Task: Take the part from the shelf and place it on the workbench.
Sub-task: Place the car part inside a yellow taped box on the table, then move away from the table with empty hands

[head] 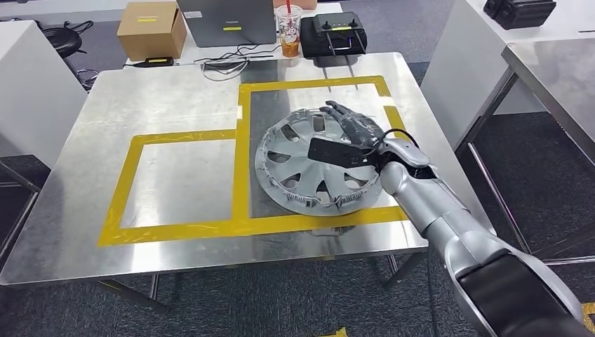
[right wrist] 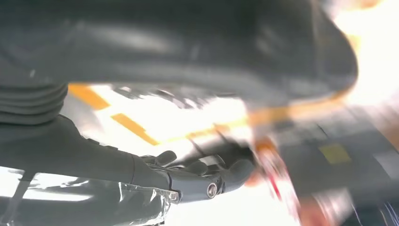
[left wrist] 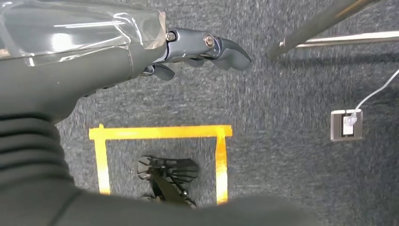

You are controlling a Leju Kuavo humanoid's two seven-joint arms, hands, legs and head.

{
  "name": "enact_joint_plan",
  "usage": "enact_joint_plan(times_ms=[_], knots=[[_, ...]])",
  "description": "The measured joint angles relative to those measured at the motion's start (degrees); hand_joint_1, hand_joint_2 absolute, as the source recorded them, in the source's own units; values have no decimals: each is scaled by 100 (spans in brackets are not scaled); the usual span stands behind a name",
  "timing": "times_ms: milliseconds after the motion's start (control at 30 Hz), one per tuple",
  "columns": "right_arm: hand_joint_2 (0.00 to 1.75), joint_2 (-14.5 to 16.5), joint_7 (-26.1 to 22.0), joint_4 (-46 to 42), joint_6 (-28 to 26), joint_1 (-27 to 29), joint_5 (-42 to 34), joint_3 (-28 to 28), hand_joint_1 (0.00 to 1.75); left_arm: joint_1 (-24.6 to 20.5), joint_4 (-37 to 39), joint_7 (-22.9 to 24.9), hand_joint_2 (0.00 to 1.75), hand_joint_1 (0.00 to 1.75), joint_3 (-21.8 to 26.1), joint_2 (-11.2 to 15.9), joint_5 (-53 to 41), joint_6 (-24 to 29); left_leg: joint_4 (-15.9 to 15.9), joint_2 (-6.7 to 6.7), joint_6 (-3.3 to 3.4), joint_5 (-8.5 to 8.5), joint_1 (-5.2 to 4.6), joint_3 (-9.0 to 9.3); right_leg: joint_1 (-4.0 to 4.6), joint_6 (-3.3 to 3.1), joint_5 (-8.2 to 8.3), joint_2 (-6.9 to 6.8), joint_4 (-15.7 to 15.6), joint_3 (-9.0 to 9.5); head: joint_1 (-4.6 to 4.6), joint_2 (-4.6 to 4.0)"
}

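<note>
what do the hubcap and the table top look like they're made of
Hubcap: likely silver-painted plastic, judging by its thin moulded spokes and dull grey sheen. Table: brushed metal, probably stainless steel, with soft streaky reflections across it.

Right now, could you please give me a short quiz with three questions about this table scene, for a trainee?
1. True or false: the wheel cover lies on the steel workbench, inside the right-hand yellow tape frame.
2. Which robot hand is at the wheel cover? A) the left B) the right C) both
3. Fill in: behind the workbench, a drink cup stands between a grey laptop and a black ______.

Key
1. True.
2. B: the right robot hand lies over the wheel cover's right rim; the left robot hand hangs over the carpet.
3. Controller.
</note>
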Motion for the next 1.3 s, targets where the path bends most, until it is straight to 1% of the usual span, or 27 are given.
enact_joint_plan(times_ms=[33, 133, 200, 233, 300, 333, 367, 400, 467, 500, 533, 600, 667, 700, 767, 800, 833, 867, 900, 933, 1000, 1033, 1067, 1167, 1200, 1233, 1300], knots=[[0, -13, -141, -613, -21, 328, -76, -414, 0, 25, -63, 1, 0, 0, -22, -32, 27, -1, -204, -10, 22, 44, -13, 103, 13, 27, -9, -17, 0, -5, 1, 0], [0, 48, -742, -2667, 158, 1435, -194, -1737, 0, 154, -194, 3, 0, 0, -121, -108, 104, 47, -291, -65, 137, 40, -45, 124, 9, 130, -25, -77, -11, -25, 13, 0], [0, 156, -998, -3875, 337, 1960, -199, -2540, 0, 214, -263, 7, 0, 0, -178, -155, 136, 69, -350, -86, 234, 75, -44, 139, -6, 150, -163, -84, 192, -124, 20, 0], [0, 204, -1094, -4345, 378, 2144, -202, -2857, 0, 229, -292, 8, 0, 0, -205, -172, 142, 75, -376, -88, 275, 88, -43, 149, -8, 129, -306, -77, 471, -254, 28, 0], [0, 290, -1428, -5082, 251, 2463, -356, -3345, 0, 242, -325, 8, 0, 0, -241, -193, 160, 81, -380, -90, 322, 85, -72, 149, 2, 81, -632, -56, 1276, -625, 39, 0], [0, 340, -1655, -5445, 142, 2645, -544, -3547, 0, 247, -337, 10, 0, 0, -249, -202, 193, 84, -379, -89, 330, 82, -86, 151, 7, 83, -728, -50, 1586, -772, 40, 0], [0, 387, -1874, -5828, 50, 2844, -797, -3733, 0, 251, -348, 16, 0, 0, -251, -213, 245, 86, -379, -89, 336, 78, -98, 155, 9, 103, -742, -48, 1705, -825, 40, 0], [0, 428, -2055, -6218, -9, 3053, -1069, -3903, 0, 256, -363, 30, 0, 0, -249, -221, 315, 89, -377, -90, 339, 76, -109, 163, 10, 137, -669, -49, 1584, -761, 40, 0], [0, 490, -2287, -6925, -8, 3477, -1520, -4204, 0, 275, -399, 119, 0, 0, -241, -235, 511, 115, -367, -92, 337, 72, -124, 180, 21, 180, -388, -56, 778, -337, 43, 0], [0, 508, -2379, -7209, 10, 3704, -1659, -4341, 0, 294, -417, 198, 0, 0, -236, -239, 638, 149, -349, -92, 325, 64, -140, 181, 33, 168, -255, -57, 383, -126, 43, 0], [0, 535, -2482, -7466, 34, 3964, -1746, -4490, 0, 336, -443, 337, 0, 0, -250, -242, 865, 226, -335, -89, 309, 55, -150, 179, 48, 143, -166, -55, 111, 20, 41, 0], [0, 604, -2629, -7821, 59, 4490, -1795, -4769, 0, 549, -529, 816, 0, 0, -418, -252, 1690, 560, -316, -76, 260, 43, -155, 176, 79, 80, -94, -32, -24, 95, 38, 0], [0, 701, -2677, -8036, 73, 4979, -1797, -5029, 0, 1029, -768, 1603, 0, 0, -957, -273, 3096, 1227, -276, -48, 196, -15, -127, 172, 64, 22, -60, -7, -45, 89, 37, 0], [0, 751, -2678, -8107, 79, 5210, -1797, -5149, 0, 1342, -938, 1975, 0, 0, -1366, -284, 3842, 1586, -156, -35, 156, -142, -115, 136, 49, -9, -41, -1, -57, 85, 27, 0], [0, 838, -2676, -8180, 86, 5588, -1802, -5349, 0, 1848, -1257, 2361, 0, 0, -2174, -284, 4755, 1984, 417, -18, 78, -594, -90, -61, 27, -50, -8, -23, -66, 56, 10, 0], [0, 874, -2674, -8195, 86, 5735, -1804, -5430, 0, 2014, -1369, 2433, 0, 0, -2502, -277, 4910, 2051, 808, -14, 47, -844, -75, -192, 25, -62, 12, -45, -65, 29, 2, 0], [0, 908, -2667, -8201, 86, 5840, -1800, -5491, 0, 2117, -1456, 2468, 0, 0, -2762, -275, 4914, 2065, 1133, -10, 24, -1020, -57, -285, 24, -66, 37, -66, -64, -7, 4, 0], [0, 937, -2637, -8207, 88, 5920, -1784, -5540, 0, 2197, -1524, 2491, 0, 0, -2981, -284, 4844, 2073, 1288, -6, 10, -1098, -38, -283, 24, -63, 70, -78, -63, -48, 2, 0], [0, 962, -2575, -8212, 100, 5986, -1757, -5578, 0, 2263, -1575, 2499, 0, 0, -3143, -293, 4780, 2073, 1196, -4, 7, -1067, -21, -152, 24, -56, 107, -80, -62, -88, 2, 0], [0, 987, -2485, -8217, 132, 6054, -1721, -5618, 0, 2312, -1625, 2493, 0, 0, -3276, -301, 4729, 2067, 888, -3, 10, -959, -10, 97, 24, -44, 146, -77, -61, -126, 2, 0], [0, 1053, -2290, -8213, 278, 6209, -1603, -5720, 0, 2358, -1716, 2461, 0, 0, -3427, -303, 4633, 2022, 4, -7, 40, -730, -17, 721, 34, -1, 224, -67, -59, -169, 5, 0], [0, 1103, -2233, -8196, 369, 6288, -1532, -5780, 0, 2364, -1753, 2436, 0, 0, -3465, -302, 4588, 1986, -298, -11, 69, -662, -34, 910, 41, 29, 258, -64, -60, -179, 14, 0], [0, 1163, -2203, -8166, 467, 6359, -1459, -5839, 0, 2368, -1778, 2415, 0, 0, -3488, -302, 4546, 1946, -453, -15, 103, -633, -56, 998, 43, 63, 288, -63, -61, -182, 23, 0], [0, 1377, -2124, -7971, 829, 6544, -1236, -6030, 0, 2401, -1812, 2385, 0, 0, -3506, -307, 4473, 1888, -492, -2, 229, -504, -97, 926, 11, 161, 368, -59, -82, -211, 39, 0], [0, 1447, -2089, -7858, 986, 6598, -1106, -6109, 0, 2419, -1827, 2388, 0, 0, -3515, -309, 4483, 1903, -510, 9, 278, -432, -94, 875, 4, 163, 291, -54, -23, -255, 43, 0], [0, 1512, -2061, -7702, 1150, 6646, -910, -6200, 0, 2445, -1851, 2409, 0, 0, -3533, -310, 4523, 1936, -529, 24, 321, -351, -85, 808, 0, 141, 115, -50, 142, -327, 49, 0], [0, 1637, -2032, -7279, 1450, 6727, -363, -6414, 0, 2531, -1918, 2507, 0, 0, -3601, -312, 4664, 2034, -533, 42, 372, -227, -91, 653, -4, 65, -434, -46, 803, -506, 64, 0]])
